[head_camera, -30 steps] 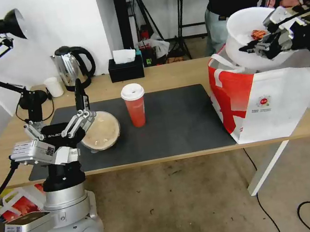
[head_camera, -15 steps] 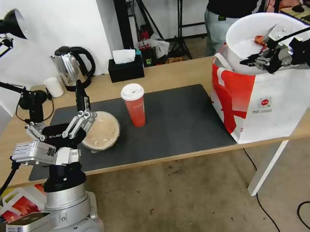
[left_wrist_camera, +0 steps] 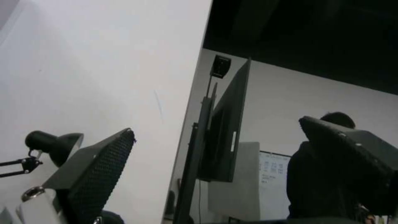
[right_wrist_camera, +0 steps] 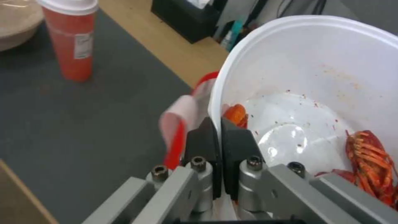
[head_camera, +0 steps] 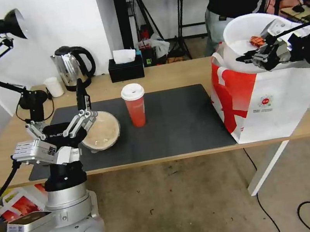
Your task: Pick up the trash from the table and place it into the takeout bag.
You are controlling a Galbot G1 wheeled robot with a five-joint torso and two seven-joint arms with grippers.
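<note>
The worktop (head_camera: pixel 180 74) is carrying a dark grey mat (head_camera: pixel 180 124) across its middle, and the takeout bag (head_camera: pixel 278 100) is standing upright at the worktop's right end, its mouth facing up. Over that mouth the white bowl (head_camera: pixel 247 40) of red crayfish shells is hanging tilted, its lower side now dipping behind the bag's top edge; against 1 second ago, when it was riding higher and clear above the bag, it is sitting lower, though between the last 2 pictures it has barely shifted, so the lowering seems to be slowing near the point of release. The right tool (head_camera: pixel 261 54) is reaching in from the right, and in the right wrist view the right tool's fingers (right_wrist_camera: pixel 232 146) are pressed together on the bowl's rim, pinching it with 1 pad inside and 1 outside, a bag handle (right_wrist_camera: pixel 182 121) sitting just beside them. That makes item 1 of 3 nearly in the bag but not yet let go. The round beige lidded bowl (head_camera: pixel 102 130) is resting on the mat's left part, and the left tool (head_camera: pixel 84 117) is held well above the table, pointing upward, spread wide and holding nothing. The red white-lidded paper cup (head_camera: pixel 135 105) is standing upright near the mat's middle, well apart from the bag, waiting its turn.
</note>
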